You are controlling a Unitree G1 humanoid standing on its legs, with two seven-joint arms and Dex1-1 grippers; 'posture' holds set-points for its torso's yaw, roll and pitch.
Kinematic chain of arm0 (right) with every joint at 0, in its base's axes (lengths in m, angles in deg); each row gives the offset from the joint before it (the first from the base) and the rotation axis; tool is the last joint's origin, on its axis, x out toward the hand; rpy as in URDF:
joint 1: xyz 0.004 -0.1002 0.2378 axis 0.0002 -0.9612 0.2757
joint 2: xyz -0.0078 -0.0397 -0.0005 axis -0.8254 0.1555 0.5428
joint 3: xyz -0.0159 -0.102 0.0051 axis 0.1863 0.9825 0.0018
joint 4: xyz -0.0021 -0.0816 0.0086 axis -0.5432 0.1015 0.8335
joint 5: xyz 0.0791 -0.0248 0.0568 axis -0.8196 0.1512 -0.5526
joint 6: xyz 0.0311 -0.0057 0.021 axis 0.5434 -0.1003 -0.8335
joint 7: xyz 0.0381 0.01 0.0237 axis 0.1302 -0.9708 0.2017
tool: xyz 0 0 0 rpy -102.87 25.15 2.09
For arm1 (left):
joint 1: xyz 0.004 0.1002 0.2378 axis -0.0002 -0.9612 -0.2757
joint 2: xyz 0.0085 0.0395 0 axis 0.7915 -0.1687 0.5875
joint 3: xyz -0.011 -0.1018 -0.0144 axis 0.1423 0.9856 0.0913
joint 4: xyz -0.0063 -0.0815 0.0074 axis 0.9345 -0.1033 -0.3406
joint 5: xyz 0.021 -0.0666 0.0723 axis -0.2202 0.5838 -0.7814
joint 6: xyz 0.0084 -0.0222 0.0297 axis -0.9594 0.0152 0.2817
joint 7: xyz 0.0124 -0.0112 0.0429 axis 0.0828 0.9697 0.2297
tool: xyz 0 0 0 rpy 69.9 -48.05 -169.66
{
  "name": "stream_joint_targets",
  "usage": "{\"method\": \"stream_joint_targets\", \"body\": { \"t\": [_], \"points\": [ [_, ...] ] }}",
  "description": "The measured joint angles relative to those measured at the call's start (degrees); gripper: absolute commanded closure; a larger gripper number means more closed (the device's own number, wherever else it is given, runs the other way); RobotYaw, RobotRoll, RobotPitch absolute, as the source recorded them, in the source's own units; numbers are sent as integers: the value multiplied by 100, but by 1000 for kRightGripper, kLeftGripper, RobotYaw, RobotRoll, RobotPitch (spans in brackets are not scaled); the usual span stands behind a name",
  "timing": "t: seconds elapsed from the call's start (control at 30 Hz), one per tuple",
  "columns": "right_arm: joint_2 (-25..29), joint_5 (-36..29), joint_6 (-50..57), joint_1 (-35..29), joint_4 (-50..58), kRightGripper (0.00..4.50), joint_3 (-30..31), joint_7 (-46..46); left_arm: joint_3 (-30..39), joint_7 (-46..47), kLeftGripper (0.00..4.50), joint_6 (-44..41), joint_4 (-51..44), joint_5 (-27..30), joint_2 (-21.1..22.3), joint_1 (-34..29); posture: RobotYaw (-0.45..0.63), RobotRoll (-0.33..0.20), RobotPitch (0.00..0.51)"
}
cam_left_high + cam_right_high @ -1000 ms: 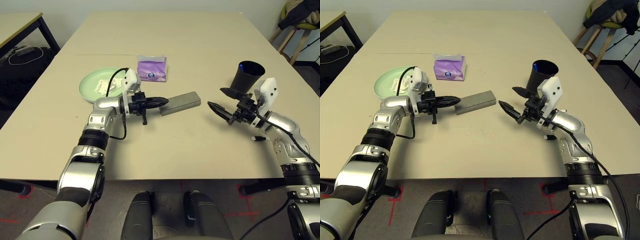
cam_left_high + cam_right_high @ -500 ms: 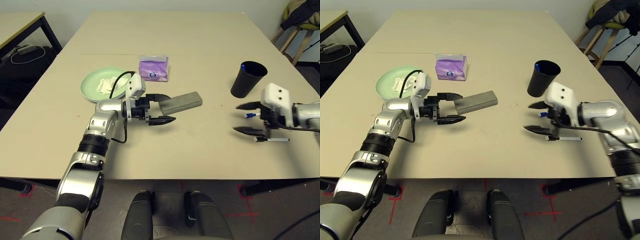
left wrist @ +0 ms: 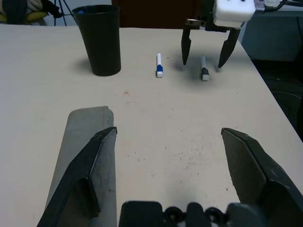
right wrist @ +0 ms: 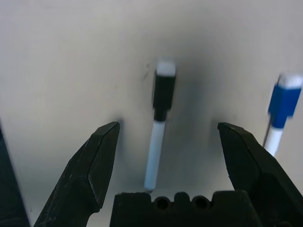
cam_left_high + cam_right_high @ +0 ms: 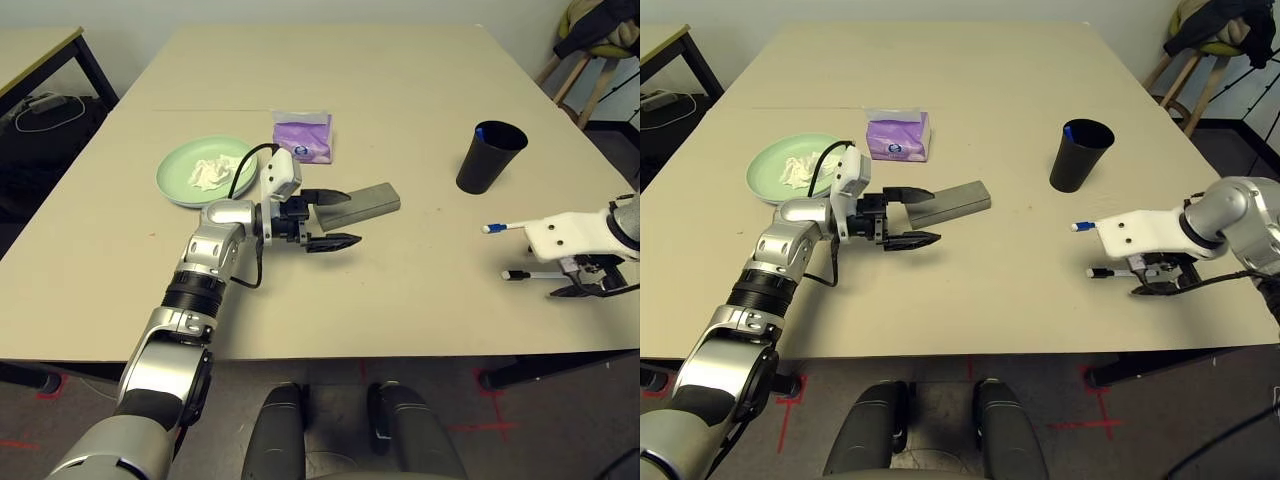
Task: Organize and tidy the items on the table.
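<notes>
My left gripper [image 5: 338, 217] stands open, one finger beside the near end of the grey-green glasses case [image 5: 368, 201], holding nothing. Behind it a light green plate [image 5: 170, 183] carries crumpled white tissue [image 5: 212, 170], and a purple tissue pack [image 5: 303, 136] lies further back. At the right, my right gripper [image 4: 169, 127] points down, open, straddling a black-capped white pen [image 4: 160, 130]. A blue-capped pen [image 5: 497, 227] lies beside it. The black cup [image 5: 484, 158] stands upright with something blue showing at its rim.
The table [image 5: 400, 80] stretches bare at the back. The pens and my right gripper are close to the table's front right edge. A smaller dark-legged desk [image 5: 40, 45] stands at far left, and a stool with clothing [image 5: 600, 40] at back right.
My left gripper has opened at the case's end. My right arm has swung from the table's middle out to the right and turned down over the black-capped pen.
</notes>
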Motion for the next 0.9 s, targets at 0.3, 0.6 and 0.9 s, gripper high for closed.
{"method": "stream_joint_targets", "body": {
  "t": [0.3, 0.6, 0.9],
  "points": [
    [-114, -29, 303, 28, -48, 0, -2, -230, 0, 93, 39, -106, -235, 40, 66, -73, 107, 0, 117],
    [-134, -72, 567, -54, 2, 0, -2, -321, -1, 106, 39, -162, -253, 84, 93, -101, 108, 0, 117],
    [-207, -18, 574, -49, -19, 2545, -1, -322, -2, 108, 0, -162, -255, 86, 110, -101, 113, 0, 115]
  ]
}}
